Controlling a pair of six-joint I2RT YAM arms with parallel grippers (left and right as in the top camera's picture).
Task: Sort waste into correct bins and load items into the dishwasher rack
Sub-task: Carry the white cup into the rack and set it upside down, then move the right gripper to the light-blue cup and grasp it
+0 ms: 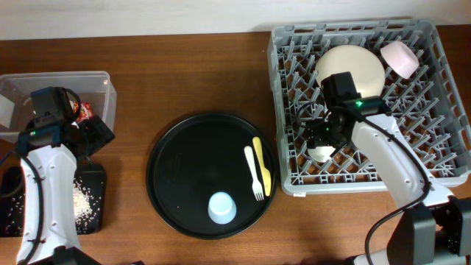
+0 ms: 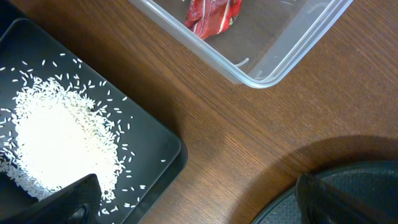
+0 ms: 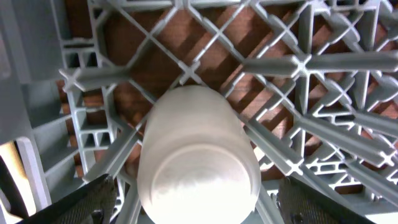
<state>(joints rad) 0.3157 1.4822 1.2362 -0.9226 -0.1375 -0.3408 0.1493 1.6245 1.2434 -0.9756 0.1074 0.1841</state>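
Note:
The grey dishwasher rack (image 1: pixel 441 110) holds the cream plate (image 1: pixel 352 68), the pink bowl (image 1: pixel 399 57) and the white cup (image 3: pixel 196 155), which stands bottom up among the pegs. My right gripper (image 3: pixel 202 202) is open with a finger on each side of the white cup (image 1: pixel 321 153), and a gap shows on both sides. My left gripper (image 2: pixel 205 199) is open over bare wood. It hangs between the shallow black tray (image 2: pixel 155 143) of rice (image 2: pixel 56 137) and the round tray. The clear box (image 2: pixel 280 56) holds the red wrapper (image 2: pixel 211 14) and a white tissue (image 1: pixel 4 110).
The large round black tray (image 1: pixel 184 177) in the middle carries the fork (image 1: pixel 254 177), the knife (image 1: pixel 260 163) and the light blue cup (image 1: pixel 222 207), upside down. Its rim (image 2: pixel 373 171) lies just right of my left gripper.

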